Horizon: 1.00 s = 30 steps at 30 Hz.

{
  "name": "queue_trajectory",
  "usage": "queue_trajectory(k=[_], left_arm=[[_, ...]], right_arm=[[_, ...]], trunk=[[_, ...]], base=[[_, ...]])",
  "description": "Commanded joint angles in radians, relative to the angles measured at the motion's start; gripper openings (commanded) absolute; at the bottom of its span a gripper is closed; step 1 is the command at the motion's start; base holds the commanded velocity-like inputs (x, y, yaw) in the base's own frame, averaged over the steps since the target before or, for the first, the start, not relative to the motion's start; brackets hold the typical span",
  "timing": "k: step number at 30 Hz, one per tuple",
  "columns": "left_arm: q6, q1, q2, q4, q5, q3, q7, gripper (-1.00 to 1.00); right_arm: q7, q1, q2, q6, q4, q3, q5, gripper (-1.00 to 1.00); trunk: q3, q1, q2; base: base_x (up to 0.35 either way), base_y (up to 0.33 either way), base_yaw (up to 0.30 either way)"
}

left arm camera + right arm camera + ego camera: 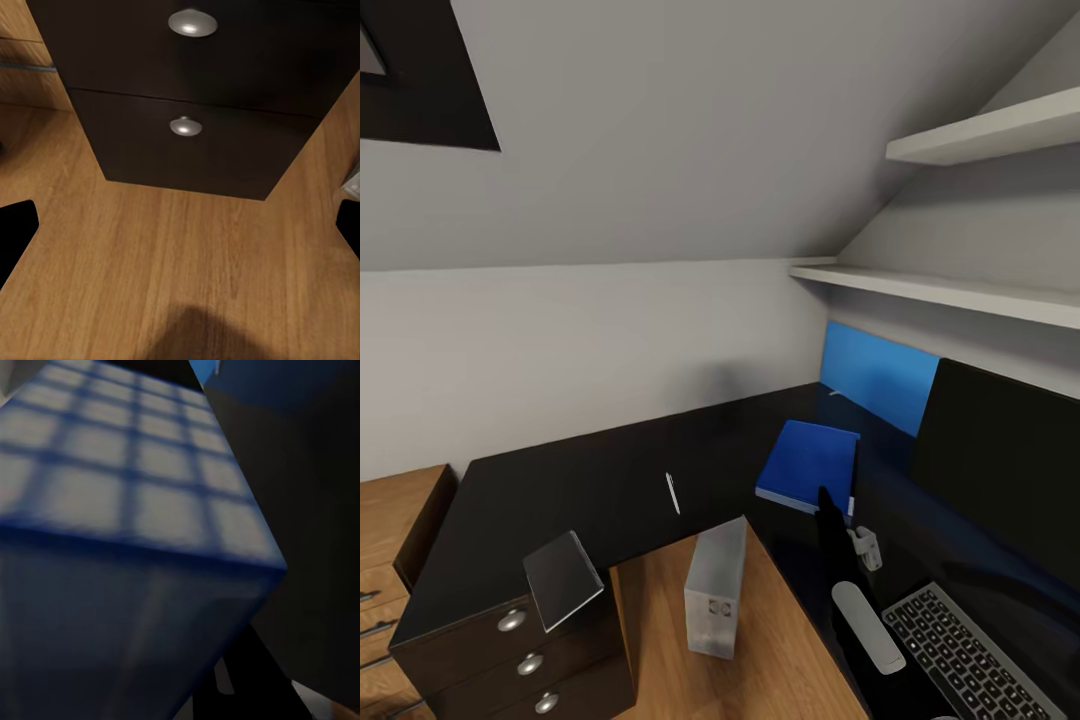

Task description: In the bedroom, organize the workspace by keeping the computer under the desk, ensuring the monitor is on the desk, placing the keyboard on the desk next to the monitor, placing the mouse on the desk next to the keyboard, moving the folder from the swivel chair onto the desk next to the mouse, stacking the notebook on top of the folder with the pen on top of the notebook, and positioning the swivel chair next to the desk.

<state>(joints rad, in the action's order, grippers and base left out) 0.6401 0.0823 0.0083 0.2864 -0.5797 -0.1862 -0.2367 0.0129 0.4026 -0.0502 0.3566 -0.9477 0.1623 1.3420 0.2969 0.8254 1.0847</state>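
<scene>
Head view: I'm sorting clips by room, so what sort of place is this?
Probably a home office corner under a sloped attic ceiling. An L-shaped black desk carries a monitor and keyboard, a computer stands beneath, and wall shelves hang above.

One folder (808, 466), pen (673, 493), notebook (563, 579), computer (716, 590), keyboard (970, 655), monitor (1000, 470); three drawer knobs (513, 620).

Soft, even light is rendered in the head view, a dim shadow is cast on the floor (187, 330), and the right wrist view is blurred.
</scene>
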Motion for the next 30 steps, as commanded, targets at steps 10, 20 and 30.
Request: queue_trajectory(k=[10,20,30], left_arm=[[-0.003,0.001,0.004,0.002,-0.003,-0.007,-0.006,1.0],[-0.417,0.002,0.024,0.319,0.003,-0.001,-0.011,1.0],[-1.037,0.002,0.058,0.801,0.003,0.018,-0.074,1.0]], right_arm=[[0.001,0.001,0.002,0.004,0.0,0.002,0.009,-1.0],[0.0,0.001,0.004,0.004,0.0,0.0,0.009,-1.0],[0.001,0.001,0.004,0.004,-0.002,0.0,0.009,-1.0]], trunk=[[0.033,0.039,0.071],[0.064,0.077,0.141],[0.095,0.115,0.211]], base=[[0.0,0.0,0.0],[0.0,0.0,0.0],[0.0,0.0,0.0]])
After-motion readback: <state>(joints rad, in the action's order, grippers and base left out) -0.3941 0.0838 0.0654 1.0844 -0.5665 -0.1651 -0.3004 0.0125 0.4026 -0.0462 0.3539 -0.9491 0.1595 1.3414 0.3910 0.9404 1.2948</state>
